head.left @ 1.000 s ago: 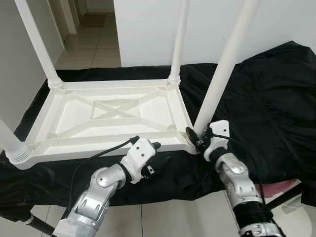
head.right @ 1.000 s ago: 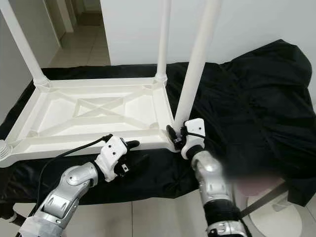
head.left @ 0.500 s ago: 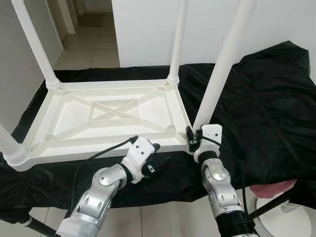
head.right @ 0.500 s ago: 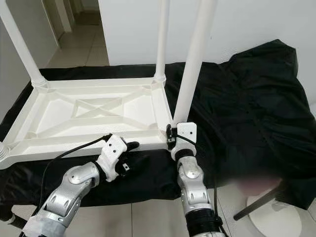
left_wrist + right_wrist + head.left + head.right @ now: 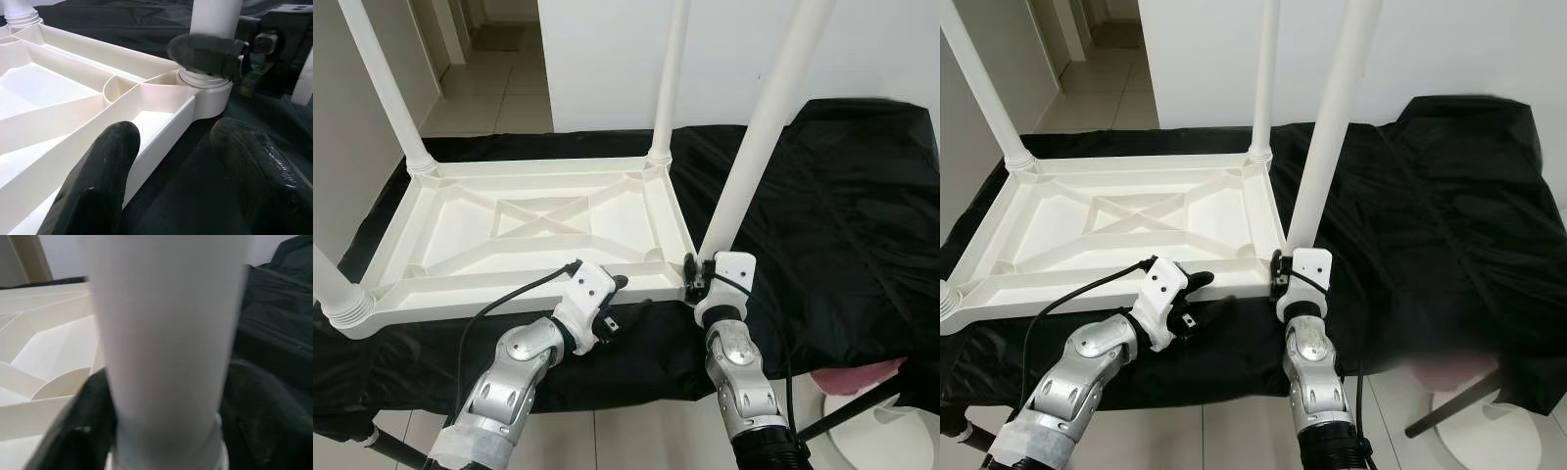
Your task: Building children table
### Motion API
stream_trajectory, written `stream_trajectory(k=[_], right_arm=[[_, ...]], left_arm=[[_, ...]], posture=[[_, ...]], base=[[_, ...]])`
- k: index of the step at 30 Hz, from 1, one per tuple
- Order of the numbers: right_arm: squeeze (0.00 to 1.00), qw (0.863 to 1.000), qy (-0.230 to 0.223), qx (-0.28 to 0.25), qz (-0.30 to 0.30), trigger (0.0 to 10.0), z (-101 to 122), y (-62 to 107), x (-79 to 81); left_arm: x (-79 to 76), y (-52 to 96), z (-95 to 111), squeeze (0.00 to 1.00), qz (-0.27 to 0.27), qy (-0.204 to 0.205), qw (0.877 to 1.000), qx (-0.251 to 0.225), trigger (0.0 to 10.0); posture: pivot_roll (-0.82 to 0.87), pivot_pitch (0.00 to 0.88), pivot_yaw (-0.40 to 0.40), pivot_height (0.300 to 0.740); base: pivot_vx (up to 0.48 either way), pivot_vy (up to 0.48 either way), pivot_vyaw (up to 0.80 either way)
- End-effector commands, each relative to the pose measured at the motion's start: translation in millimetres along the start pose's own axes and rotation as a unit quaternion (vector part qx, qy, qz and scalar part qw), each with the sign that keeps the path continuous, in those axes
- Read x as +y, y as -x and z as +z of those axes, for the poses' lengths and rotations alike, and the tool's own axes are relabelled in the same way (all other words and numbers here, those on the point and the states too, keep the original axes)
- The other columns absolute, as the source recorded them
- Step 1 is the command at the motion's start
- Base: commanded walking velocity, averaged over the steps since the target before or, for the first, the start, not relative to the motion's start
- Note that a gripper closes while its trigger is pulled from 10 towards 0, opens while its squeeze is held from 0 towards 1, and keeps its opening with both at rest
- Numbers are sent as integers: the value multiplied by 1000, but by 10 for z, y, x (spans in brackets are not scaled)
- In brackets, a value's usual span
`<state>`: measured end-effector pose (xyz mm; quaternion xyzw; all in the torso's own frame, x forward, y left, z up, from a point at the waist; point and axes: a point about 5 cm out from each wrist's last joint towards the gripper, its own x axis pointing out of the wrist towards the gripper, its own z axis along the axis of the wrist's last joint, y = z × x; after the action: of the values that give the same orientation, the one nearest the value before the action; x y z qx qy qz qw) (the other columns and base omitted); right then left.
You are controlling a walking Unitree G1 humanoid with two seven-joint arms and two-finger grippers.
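Note:
A white plastic children's table lies upside down on a black cloth, its legs pointing up. My right gripper is shut on the base of the near right leg, just above its socket. In the right wrist view that leg stands between the fingers. My left gripper is open at the table's near rim. One finger hangs over the ribbed inside and the other over the cloth. The right gripper's finger presses on the leg.
The black cloth covers the low support and bunches up at the right. Three more legs stand at the far left, far right and near left. A white wall is behind. A pink item and white round base sit low right.
My right forearm has swung in from the right and now stands straight below the leg, with the gripper kept at the leg's base. The left gripper has edged up to the rim.

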<state>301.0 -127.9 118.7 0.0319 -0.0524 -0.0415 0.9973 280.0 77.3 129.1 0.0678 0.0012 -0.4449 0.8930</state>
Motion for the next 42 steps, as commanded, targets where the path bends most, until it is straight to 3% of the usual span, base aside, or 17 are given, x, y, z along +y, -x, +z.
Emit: stream_trajectory(k=[1,2,4,6,8,23,25,27,33,38,42], right_arm=[[1000,1000,-5,0,-8,10000,-19,21,-49],[0,1000,-10,-5,-10,10000,-11,19,-116],[0,1000,-14,-11,-11,10000,-4,16,-157],[0,1000,-10,-19,-6,10000,6,10,-178],[0,1000,-11,-20,-10,10000,8,0,-199],[0,1000,-8,-23,13,10000,-20,-26,-138],[0,999,7,-29,40,10000,-28,-31,-57],[0,998,12,-31,49,10000,-26,-37,-38],[0,996,30,-44,69,10000,6,-103,-21],[0,995,36,-49,80,10000,69,-212,-105],[0,992,42,-53,110,10000,70,-211,-56]], left_arm=[[92,3,-28,0,59,3,998,13,10000],[176,7,-8,0,80,10,997,8,10000],[274,22,12,0,110,13,994,4,10000],[404,32,65,0,155,53,986,-20,10000],[448,31,91,0,172,68,982,-32,10000],[444,-36,41,0,204,68,976,-27,10000],[484,-93,25,0,253,80,964,-29,10000],[485,-108,28,0,261,82,961,-33,10000],[482,-153,73,0,258,71,963,-46,10000],[501,-219,180,0,224,31,973,-54,10000],[536,-217,180,0,213,16,976,-49,10000]], posture=[[-15,0,32,740],[-24,0,41,740],[-38,0,62,740],[-43,0,64,740],[-43,0,67,740],[-38,0,102,740],[-53,0,144,740],[-53,0,144,740],[-59,0,177,740],[-48,0,167,740],[-51,0,182,740]], base=[[0,0,0],[0,0,0],[0,0,0],[0,0,0],[0,0,0],[0,0,0],[0,0,0],[0,0,0],[0,0,0],[0,0,0],[0,0,0]])
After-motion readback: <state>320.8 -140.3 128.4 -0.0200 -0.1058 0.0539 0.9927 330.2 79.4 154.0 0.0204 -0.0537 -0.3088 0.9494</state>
